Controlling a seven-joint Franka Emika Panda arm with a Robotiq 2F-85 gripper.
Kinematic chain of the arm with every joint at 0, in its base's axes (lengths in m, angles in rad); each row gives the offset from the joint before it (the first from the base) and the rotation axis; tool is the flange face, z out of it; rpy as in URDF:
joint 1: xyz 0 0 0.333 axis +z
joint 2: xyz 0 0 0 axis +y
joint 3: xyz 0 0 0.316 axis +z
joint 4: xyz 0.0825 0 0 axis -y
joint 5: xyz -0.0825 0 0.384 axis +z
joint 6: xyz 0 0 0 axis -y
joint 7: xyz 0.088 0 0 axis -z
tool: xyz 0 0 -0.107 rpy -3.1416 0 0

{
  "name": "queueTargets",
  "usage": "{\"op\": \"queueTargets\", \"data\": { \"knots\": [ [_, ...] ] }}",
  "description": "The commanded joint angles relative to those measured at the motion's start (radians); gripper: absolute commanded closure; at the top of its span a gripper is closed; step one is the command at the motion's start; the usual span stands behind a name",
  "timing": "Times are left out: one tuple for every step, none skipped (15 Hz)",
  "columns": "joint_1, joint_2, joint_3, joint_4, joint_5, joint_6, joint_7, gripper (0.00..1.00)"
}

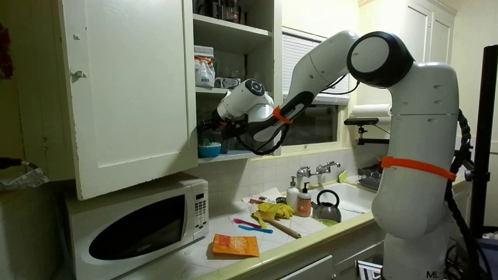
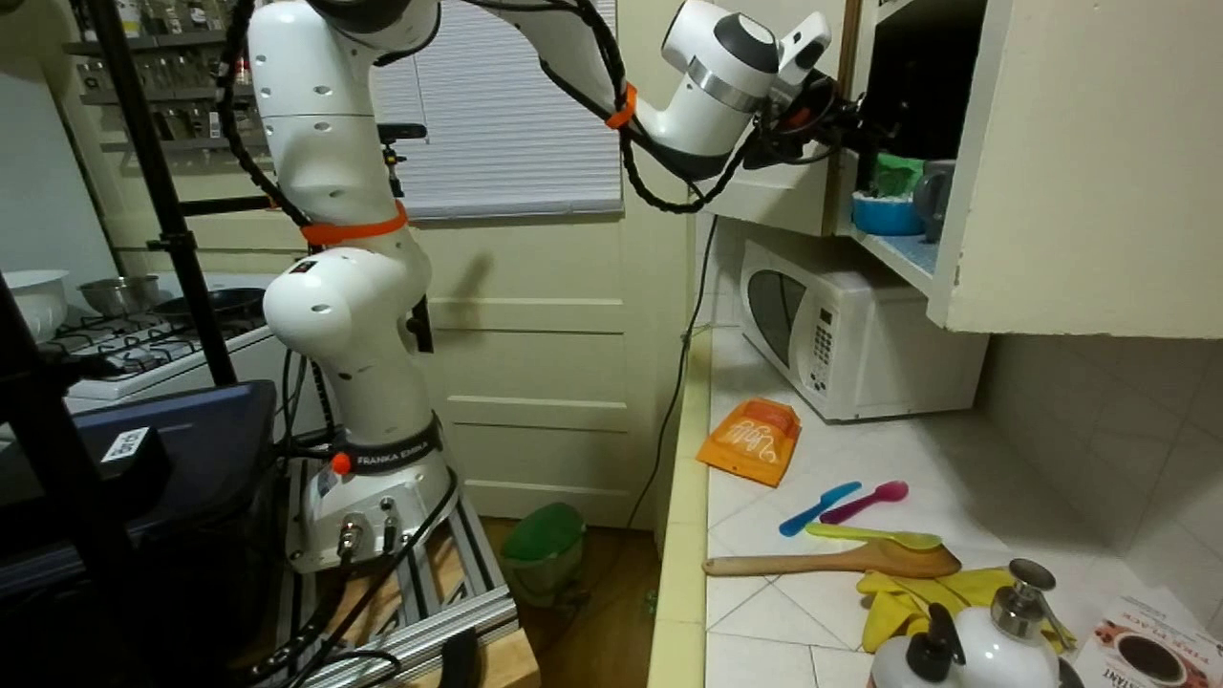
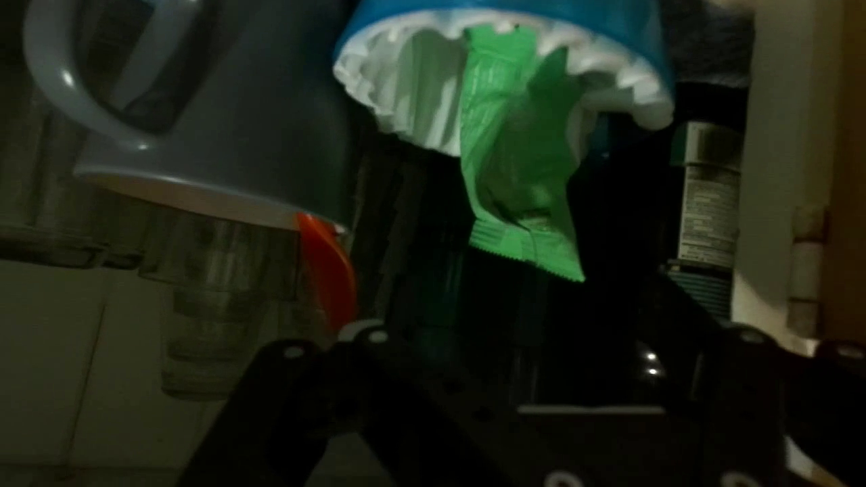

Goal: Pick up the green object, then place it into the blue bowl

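Note:
The green object is a bright-green packet with a serrated edge. It stands upright in the blue bowl, which has a white fluted lining; the wrist view shows them upside down. In both exterior views the packet pokes up from the bowl on the lowest cupboard shelf. My gripper is above the packet at the cupboard opening, apart from it. In the wrist view the gripper looks open, its sides spread wide, with nothing seen between them; the fingertips are lost in the dark.
A grey mug stands beside the bowl. Glasses and a small bottle are close by. The open cupboard door and upper shelf flank the arm. A microwave is below.

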Motion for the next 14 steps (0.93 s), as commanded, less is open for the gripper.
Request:
{"op": "queueTargets", "data": {
  "knots": [
    [0.003,-0.094,-0.004,-0.078,0.037,-0.020,-0.010,0.00],
    [0.005,-0.127,-0.009,-0.111,0.049,-0.026,-0.013,0.00],
    [0.006,-0.165,-0.015,-0.154,0.061,-0.012,-0.011,0.00],
    [0.007,-0.201,-0.019,-0.189,0.065,-0.015,-0.006,0.00],
    [-0.002,-0.267,-0.018,-0.244,0.042,-0.037,0.021,0.00],
    [-0.016,-0.318,-0.015,-0.277,0.019,-0.056,0.047,0.00],
    [-0.039,-0.380,-0.014,-0.315,-0.009,-0.093,0.090,0.01],
    [-0.054,-0.431,-0.017,-0.354,-0.019,-0.123,0.112,0.00],
    [-0.067,-0.487,-0.023,-0.399,-0.023,-0.151,0.124,0.00],
    [-0.074,-0.544,-0.025,-0.447,-0.025,-0.196,0.121,0.00],
    [-0.036,-0.600,-0.044,-0.515,0.036,-0.260,0.049,0.00],
    [0.037,-0.626,-0.099,-0.573,0.111,-0.257,-0.055,0.00],
    [0.113,-0.651,-0.145,-0.627,0.183,-0.299,-0.157,0.00],
    [0.165,-0.686,-0.173,-0.679,0.236,-0.321,-0.223,0.00]
  ]
}}
